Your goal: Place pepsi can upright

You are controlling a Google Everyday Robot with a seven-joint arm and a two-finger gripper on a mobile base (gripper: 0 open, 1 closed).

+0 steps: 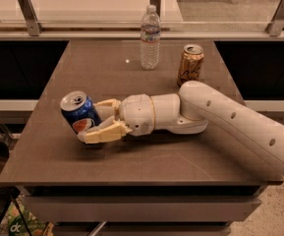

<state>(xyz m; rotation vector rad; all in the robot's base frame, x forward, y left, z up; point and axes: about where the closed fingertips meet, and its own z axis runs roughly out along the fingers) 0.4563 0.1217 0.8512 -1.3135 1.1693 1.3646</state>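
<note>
Hand (91, 122) low over the left part of the desk (92, 68), at the end of a fat white arm (230, 127) reaching in from the right. Lies on its side, pointing left. Clenched on the pepsi can (78, 113), with one tan finger (106, 132) on the near side and the other on the far side.

Pepsi can blue, with the red, white and blue ball on its side and a silver top. Not upright: tilted, with the top leaning to the left, away from the hand, and the round top plain to see. Bottom end down close to the desk, by the near finger; cannot tell whether touching the desk or just above. Dark shadow (90, 144) right under the hand and the can.

Farther back on the desk, standing upright: a clear water bottle (150, 37) with a white cap, near the middle of the back edge, and a gold can (190, 65) to its right. Both well apart from the pepsi can. Gold can just behind the bend of the white arm.

Behind the desk, a low glass wall (92, 4) with metal posts (27, 11).
</note>
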